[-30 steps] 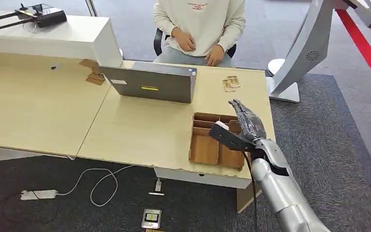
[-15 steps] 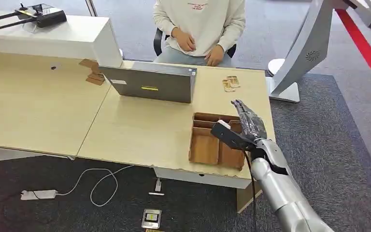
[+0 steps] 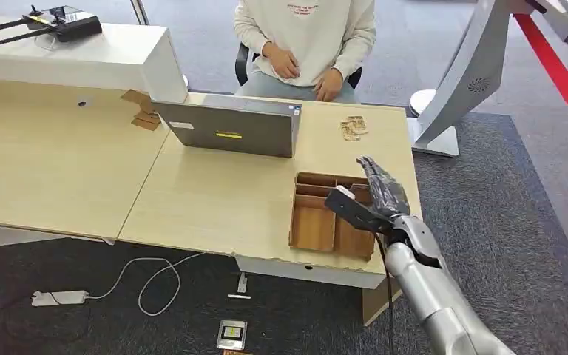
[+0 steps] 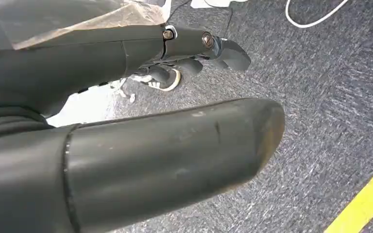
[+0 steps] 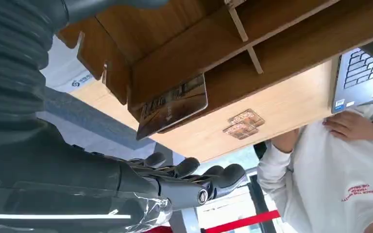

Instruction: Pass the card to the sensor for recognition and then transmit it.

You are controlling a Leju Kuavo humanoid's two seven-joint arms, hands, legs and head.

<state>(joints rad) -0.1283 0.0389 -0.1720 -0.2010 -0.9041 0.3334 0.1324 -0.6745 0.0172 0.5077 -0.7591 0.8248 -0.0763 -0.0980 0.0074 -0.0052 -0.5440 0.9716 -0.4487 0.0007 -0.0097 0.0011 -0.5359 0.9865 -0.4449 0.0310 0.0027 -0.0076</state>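
The card [image 5: 172, 107] leaned in a corner compartment of the wooden tray [image 3: 314, 225] on the surface [image 3: 214, 196]. The right hand [image 3: 377, 194] hovered above it, fingers spread and empty, apparently positioned to pick it up. The left hand [image 4: 126, 145] hung over carpet, holding nothing.

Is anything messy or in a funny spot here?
Yes. A small device lies on the carpet below the table, and a white cable loops loose beside it. A card leans tilted in the wooden tray.
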